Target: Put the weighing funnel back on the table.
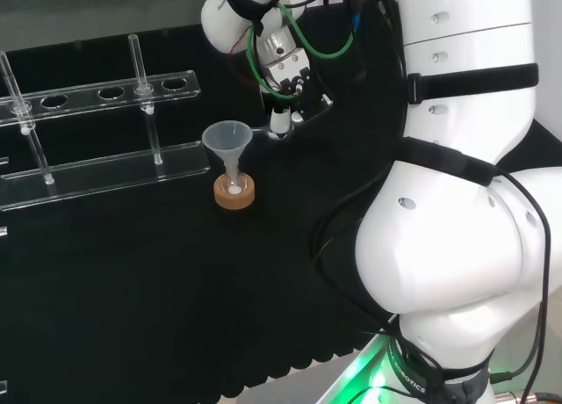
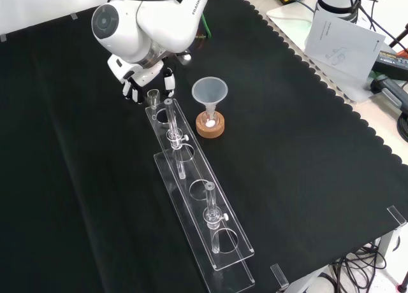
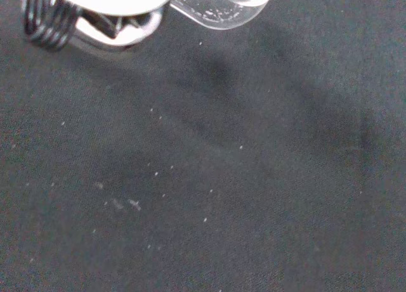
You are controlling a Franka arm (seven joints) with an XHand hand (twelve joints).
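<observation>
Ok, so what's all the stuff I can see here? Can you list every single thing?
cloth: one, black, covering the bench.
funnel: one, clear, standing mouth up over the cork ring.
cork ring: one, brown, under the funnel.
test tube rack: one, clear, with two upright rods, left of the funnel in the head view.
weighing funnel: one, clear, held in the hand.
sheet of paper: one, white, off the cloth at the front view's top right.
arm: one, white, big links at the head view's right.
hand: one, black and white, fingers curled on the weighing funnel, by the rack's far end in the front view.
</observation>
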